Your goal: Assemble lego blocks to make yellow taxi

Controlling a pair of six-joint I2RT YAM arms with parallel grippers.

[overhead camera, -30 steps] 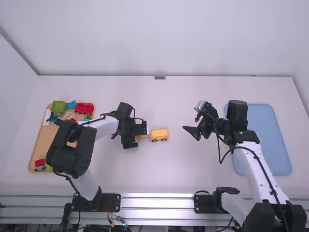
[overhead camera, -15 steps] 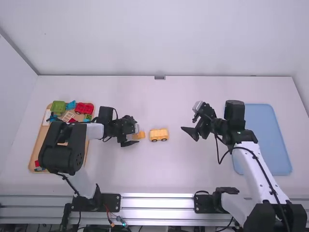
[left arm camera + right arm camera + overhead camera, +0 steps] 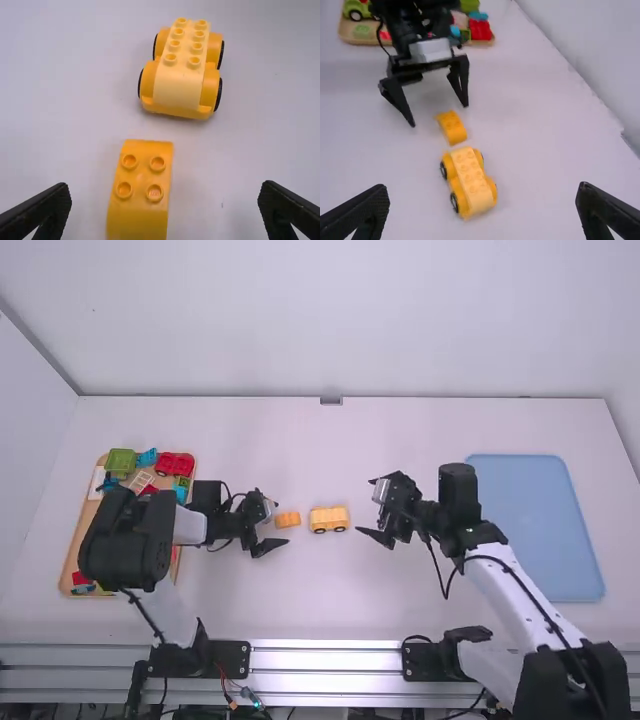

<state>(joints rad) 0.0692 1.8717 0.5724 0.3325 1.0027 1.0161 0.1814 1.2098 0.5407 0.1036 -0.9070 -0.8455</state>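
My left gripper (image 3: 277, 524) is open at the left end of a small yellow-orange block (image 3: 288, 519) lying on the table. To the right of that block stands the yellow wheeled car base (image 3: 329, 519), apart from it. My right gripper (image 3: 364, 506) is open, right of the car base. In the left wrist view the left gripper (image 3: 165, 200) has the four-studded block (image 3: 141, 192) between its spread fingers, untouched, with the studded car base (image 3: 182, 70) beyond. The right wrist view shows the right gripper (image 3: 483, 200) open, the car base (image 3: 470, 182) and the block (image 3: 452, 127).
At the far left a wooden tray (image 3: 82, 550) holds green, red and blue pieces. A flat blue tray (image 3: 545, 530) lies on the right, beside the right arm. Both arms' grippers hover at either side of the two yellow pieces.
My left gripper has turned almost on the spot, uncovering the small block, which stays on the table. The right gripper has shifted left toward the car base.
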